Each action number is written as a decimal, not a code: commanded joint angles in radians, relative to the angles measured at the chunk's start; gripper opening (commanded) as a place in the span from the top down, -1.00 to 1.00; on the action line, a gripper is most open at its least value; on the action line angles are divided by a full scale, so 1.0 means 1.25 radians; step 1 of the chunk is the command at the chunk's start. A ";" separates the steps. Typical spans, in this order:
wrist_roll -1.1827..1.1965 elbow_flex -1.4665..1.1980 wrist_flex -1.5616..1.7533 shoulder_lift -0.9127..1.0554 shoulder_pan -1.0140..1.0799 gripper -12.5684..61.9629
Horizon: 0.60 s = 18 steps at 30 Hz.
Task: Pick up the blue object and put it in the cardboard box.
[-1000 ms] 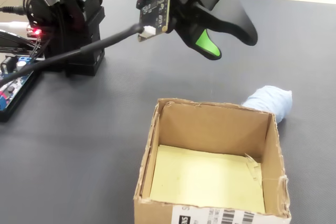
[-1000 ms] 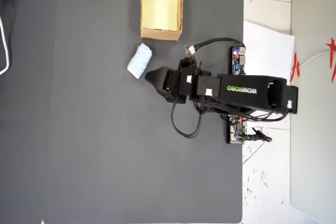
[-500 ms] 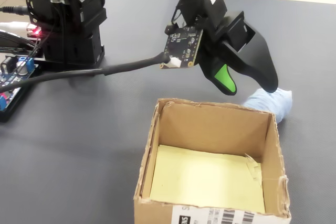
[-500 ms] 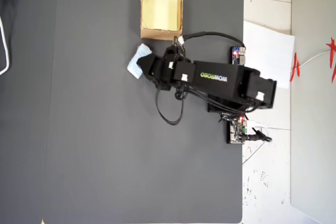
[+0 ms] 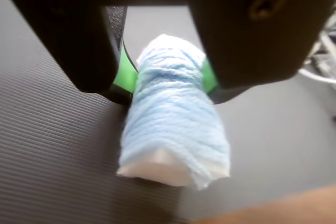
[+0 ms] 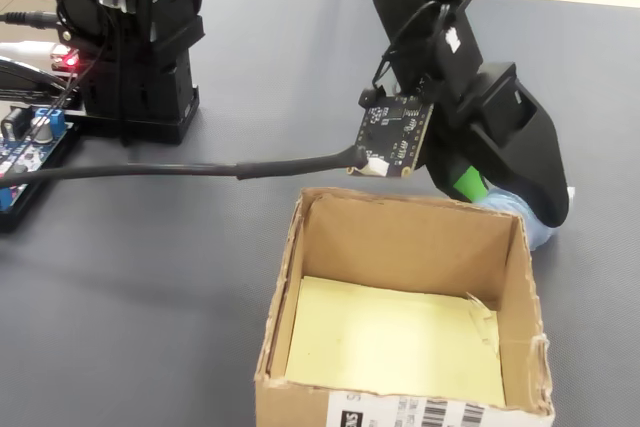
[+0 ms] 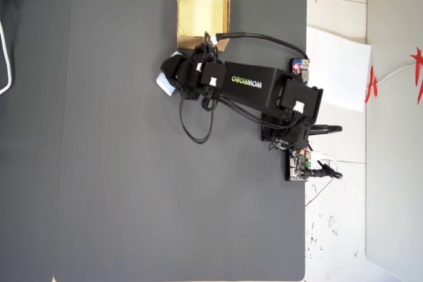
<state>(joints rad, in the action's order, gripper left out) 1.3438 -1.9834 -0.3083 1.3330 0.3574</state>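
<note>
The blue object (image 5: 173, 124), a pale blue ribbed roll, lies on the dark grey mat between my jaws. My gripper (image 5: 169, 80) is shut on it, with a green pad pressed against each side. In the fixed view the gripper (image 6: 500, 197) is low on the mat just behind the cardboard box (image 6: 290, 277), and only a bit of the blue object (image 6: 540, 229) shows under it. Seen from overhead, the blue object (image 7: 162, 82) peeks out of the gripper (image 7: 168, 77), just below the lower left corner of the cardboard box (image 7: 179, 4), whose pale yellow floor is bare.
The arm's base (image 6: 140, 47) stands at the back left of the fixed view, beside a blue circuit board (image 6: 30, 152). A black cable (image 6: 200, 169) runs across the mat to the camera board (image 6: 395, 132) on the wrist. White paper (image 7: 337, 64) lies beyond the mat's edge.
</note>
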 commanded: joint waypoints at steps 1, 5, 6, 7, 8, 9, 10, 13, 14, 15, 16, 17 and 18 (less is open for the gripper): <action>0.058 -0.004 0.129 0.001 0.012 0.60; 0.059 -0.047 0.202 0.011 0.016 0.71; 0.060 -0.059 0.221 0.025 0.017 0.71; 0.069 -0.079 0.256 0.043 0.016 0.71; 0.086 -0.098 0.293 0.063 0.015 0.71; 0.107 -0.119 0.326 0.088 0.011 0.71; 0.109 -0.131 0.347 0.106 0.006 0.71; 0.124 -0.198 0.417 0.200 -0.027 0.71; 0.124 -0.238 0.438 0.268 -0.054 0.71; 0.124 -0.256 0.444 0.303 -0.067 0.71; 0.124 -0.268 0.448 0.326 -0.075 0.71; 0.124 -0.285 0.455 0.360 -0.082 0.71; 0.125 -0.298 0.455 0.394 -0.085 0.71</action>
<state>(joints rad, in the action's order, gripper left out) 1.4680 -2.4053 0.1381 1.8162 0.2623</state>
